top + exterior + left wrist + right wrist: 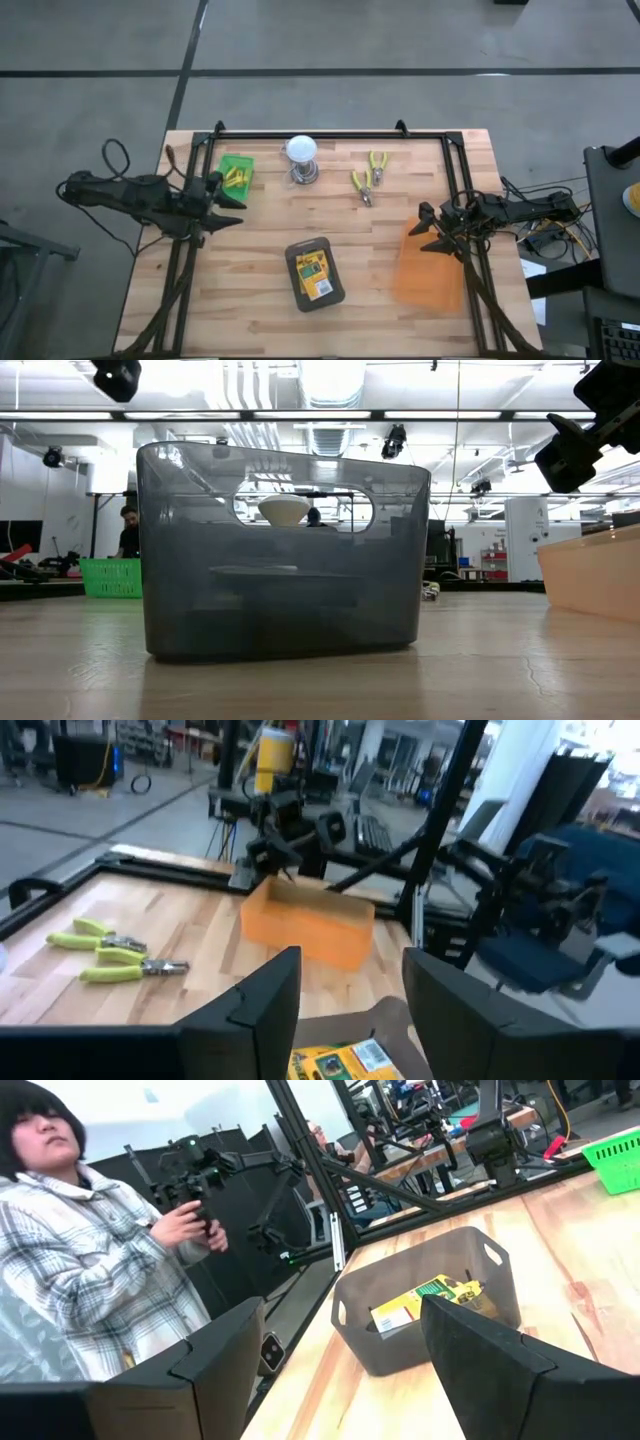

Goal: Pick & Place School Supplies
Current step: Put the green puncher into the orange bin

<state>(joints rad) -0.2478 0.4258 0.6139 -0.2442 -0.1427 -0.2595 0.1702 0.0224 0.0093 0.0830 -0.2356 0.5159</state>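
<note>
**Both arms are at the sides as crayon boxes sit in the grey bin**

A crayon box point(314, 272), green and yellow, lies flat inside the dark grey bin point(293, 283) near the front edge of the wooden surface point(250, 300), midway between the two arms. A green basket point(236, 172) holding small yellow pieces point(235, 180) stands at the far left corner, just beside the left gripper point(232, 205), whose jaws stand partly apart with nothing between them. The right gripper point(428, 230) hovers at the right edge, over an orange tray point(428, 275), jaws wide apart and empty. Yellow-handled pliers point(368, 177) and a white bulb on a metal base point(301, 158) lie along the far edge.

Judging from this layout, the next pick is best made from directly above, jaws aligned across the box's narrow side and clear of the bin wall before closing.
</note>
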